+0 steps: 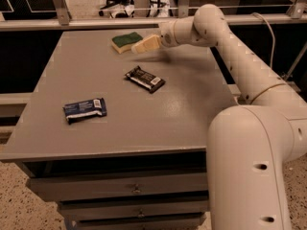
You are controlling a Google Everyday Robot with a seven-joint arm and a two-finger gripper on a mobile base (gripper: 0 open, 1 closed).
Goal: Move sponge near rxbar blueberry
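The sponge (126, 40), dark green on top with a pale yellow body, lies at the far middle of the grey table (192, 104). My gripper (143, 46) reaches in from the right and its cream fingers sit right beside the sponge's right end, touching or nearly touching it. The rxbar blueberry (85, 109), a dark blue wrapper with white patches, lies flat at the near left of the table, far from the sponge.
A black-wrapped bar with a white label (145, 78) lies in the table's middle, between the sponge and the blue bar. A metal railing (96, 22) runs behind the table. Drawers (136, 188) sit under the tabletop. My arm (240, 56) spans the right side.
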